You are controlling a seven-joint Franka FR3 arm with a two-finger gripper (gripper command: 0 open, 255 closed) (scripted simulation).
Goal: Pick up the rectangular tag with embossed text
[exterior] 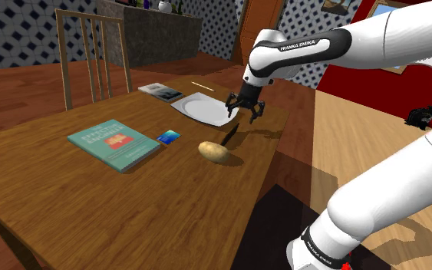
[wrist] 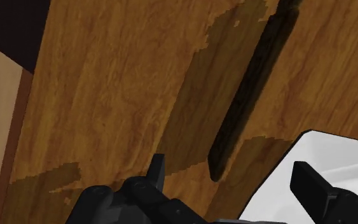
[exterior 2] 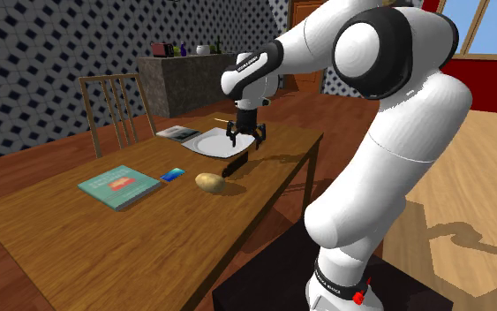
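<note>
Gripper (exterior: 245, 115) is hovering wide open and empty over the dark narrow tag (exterior: 231, 135), which is standing on its long edge on the wooden table (exterior: 91, 199) beside the white plate (exterior: 202, 107). Approach seems to be underway, calling next for descending astride the tag's narrow width.

Table (exterior: 91, 207) grained wood; tag (wrist: 254, 83) matt black; plate (exterior: 199, 107) smooth white
</note>
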